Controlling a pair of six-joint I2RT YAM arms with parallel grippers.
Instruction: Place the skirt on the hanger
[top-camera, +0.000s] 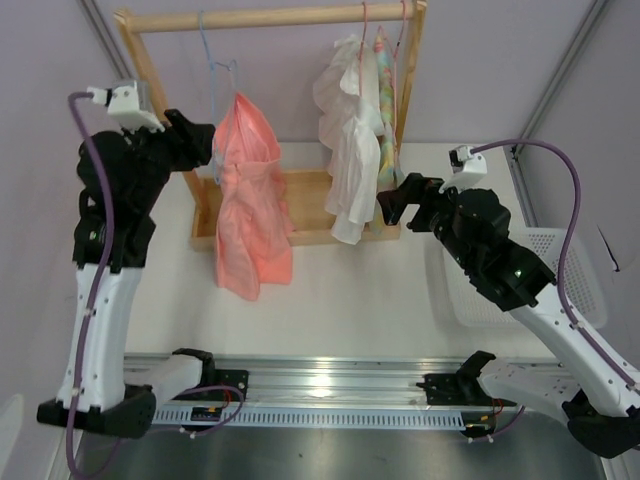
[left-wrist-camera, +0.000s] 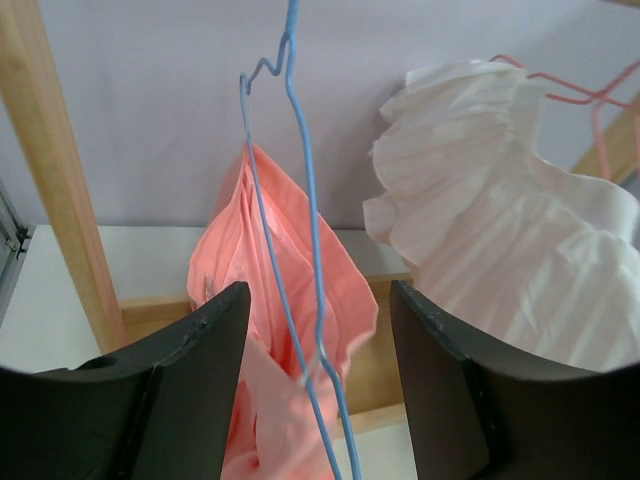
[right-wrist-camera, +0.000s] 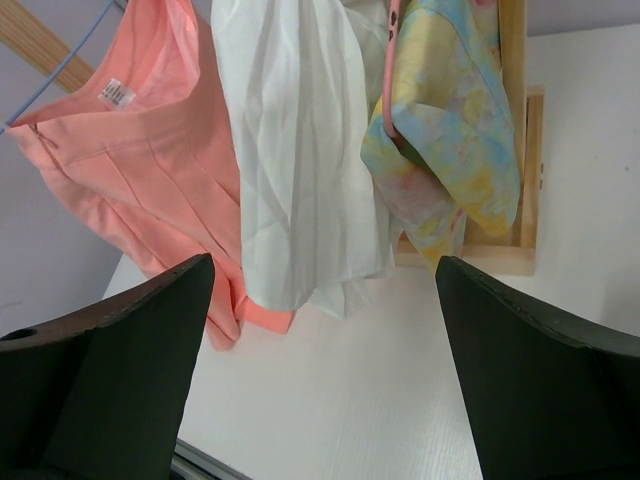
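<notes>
The salmon-pink skirt (top-camera: 250, 200) hangs bunched on the light-blue wire hanger (top-camera: 212, 75), whose hook is over the wooden rail. My left gripper (top-camera: 200, 145) is open at the skirt's upper left. In the left wrist view the hanger's wires (left-wrist-camera: 300, 130) run between the spread jaws, untouched, with the skirt (left-wrist-camera: 290, 260) behind them. My right gripper (top-camera: 395, 205) is open and empty, right of the white garment. The right wrist view shows the skirt (right-wrist-camera: 130, 170), its white label (right-wrist-camera: 118, 92) and a bit of hanger wire (right-wrist-camera: 60, 66).
The wooden rack (top-camera: 270, 17) stands at the back of the table. A white ruffled garment (top-camera: 345, 150) and a pastel multicoloured garment (top-camera: 385, 100) hang on pink-red hangers (top-camera: 365, 20) at its right. A white basket (top-camera: 570, 270) sits under my right arm.
</notes>
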